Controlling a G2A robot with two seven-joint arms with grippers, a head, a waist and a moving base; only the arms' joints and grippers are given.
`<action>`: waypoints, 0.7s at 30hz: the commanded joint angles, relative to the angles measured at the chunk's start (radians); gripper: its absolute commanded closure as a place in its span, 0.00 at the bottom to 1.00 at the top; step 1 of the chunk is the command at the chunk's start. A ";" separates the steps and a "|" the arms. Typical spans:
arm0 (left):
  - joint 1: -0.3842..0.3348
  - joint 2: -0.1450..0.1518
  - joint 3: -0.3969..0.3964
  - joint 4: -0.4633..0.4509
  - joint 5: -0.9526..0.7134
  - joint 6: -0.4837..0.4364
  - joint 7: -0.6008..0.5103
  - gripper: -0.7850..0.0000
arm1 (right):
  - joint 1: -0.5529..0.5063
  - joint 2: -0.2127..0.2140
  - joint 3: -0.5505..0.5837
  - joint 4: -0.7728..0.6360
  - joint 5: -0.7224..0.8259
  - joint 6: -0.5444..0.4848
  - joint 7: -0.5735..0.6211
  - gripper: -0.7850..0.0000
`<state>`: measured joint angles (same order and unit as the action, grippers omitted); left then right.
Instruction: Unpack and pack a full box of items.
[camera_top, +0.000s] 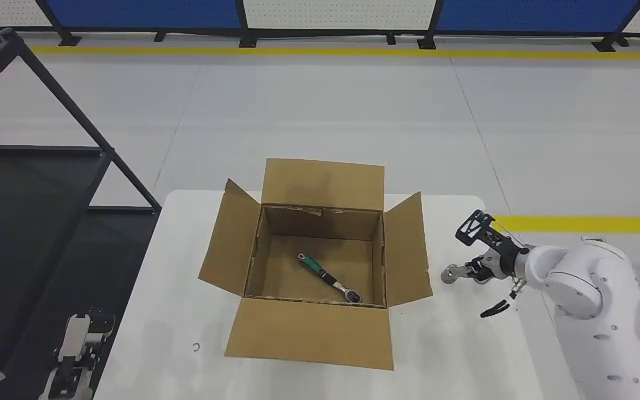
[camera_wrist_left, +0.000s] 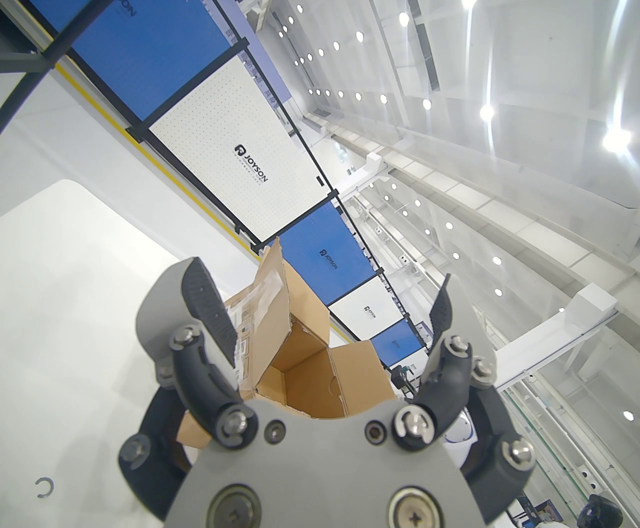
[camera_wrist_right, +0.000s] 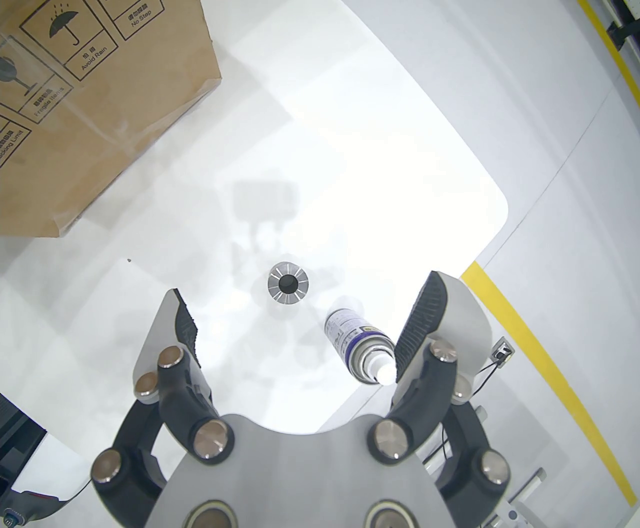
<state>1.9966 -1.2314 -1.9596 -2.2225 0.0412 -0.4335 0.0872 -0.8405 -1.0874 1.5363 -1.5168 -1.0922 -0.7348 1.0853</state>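
Sitting open on the white table (camera_top: 170, 300) was a brown cardboard box (camera_top: 322, 185). The left gripper (camera_wrist_left: 320, 272) and right gripper (camera_wrist_right: 306, 290) hung empty, jaws spread. Inside lay a green-handled ratchet wrench (camera_top: 327, 277); beneath the right stood a white spray can (camera_wrist_right: 350, 340) and silver cylinder (camera_wrist_right: 289, 284).

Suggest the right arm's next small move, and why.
Probably lower the right gripper straight down over the metal cylinder: its open fingers straddle it above the table. Watch the spray can standing close beside one finger.
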 joint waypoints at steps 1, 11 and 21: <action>0.000 0.000 0.000 0.000 0.000 0.000 0.000 0.00 | 0.000 0.000 0.000 0.000 0.000 0.000 0.000 0.00; 0.000 0.000 0.000 0.000 0.000 0.000 0.000 0.00 | -0.009 0.002 -0.042 0.020 -0.028 -0.041 -0.077 0.00; 0.000 0.000 0.000 0.000 0.000 0.000 0.000 0.00 | 0.101 0.018 -0.169 0.187 -0.118 -0.136 -0.136 0.00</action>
<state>1.9966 -1.2314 -1.9596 -2.2225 0.0412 -0.4335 0.0872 -0.7608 -1.0717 1.3890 -1.3592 -1.2030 -0.8677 0.9532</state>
